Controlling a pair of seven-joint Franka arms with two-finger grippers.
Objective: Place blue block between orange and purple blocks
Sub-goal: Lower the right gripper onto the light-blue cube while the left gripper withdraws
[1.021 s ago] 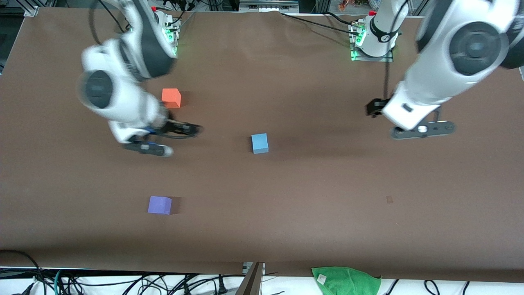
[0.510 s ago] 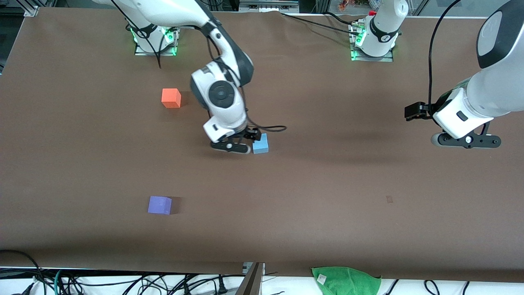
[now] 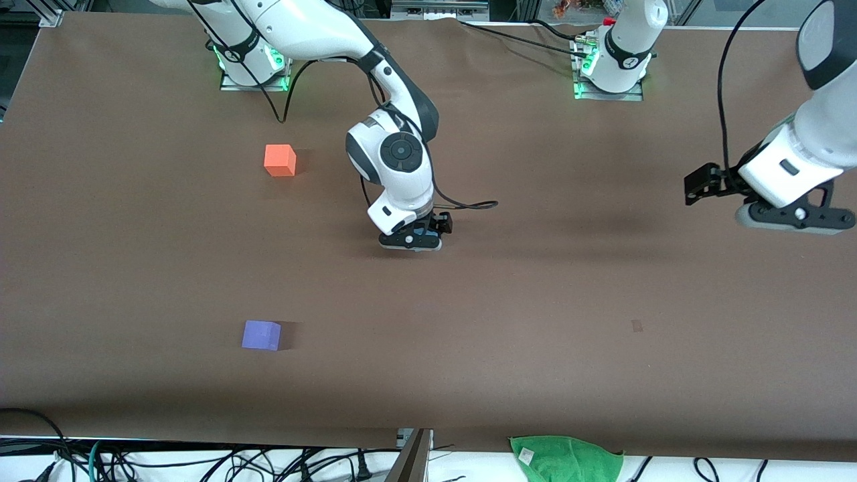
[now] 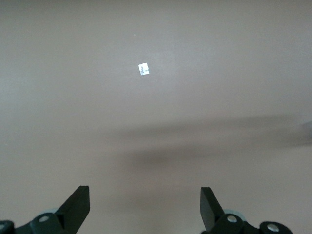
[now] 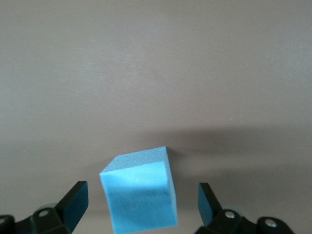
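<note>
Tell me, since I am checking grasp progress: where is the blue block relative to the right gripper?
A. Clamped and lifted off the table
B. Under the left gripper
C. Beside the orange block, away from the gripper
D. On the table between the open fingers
D: the right wrist view shows the blue block resting on the table between the spread fingers of the right gripper, with gaps on both sides.

Brown bench [image 3: 535, 301] with three cubes resting directly on it. Orange block [image 3: 280, 160] toward the right arm's end, farther from the front camera; purple block [image 3: 261, 335] at the same end, nearer to that camera, well apart from the orange one. Blue block [image 5: 140, 189] on the bench surface near mid-bench, seen in the right wrist view. A small pale fleck [image 4: 143, 69] marks the surface in the left wrist view
</note>
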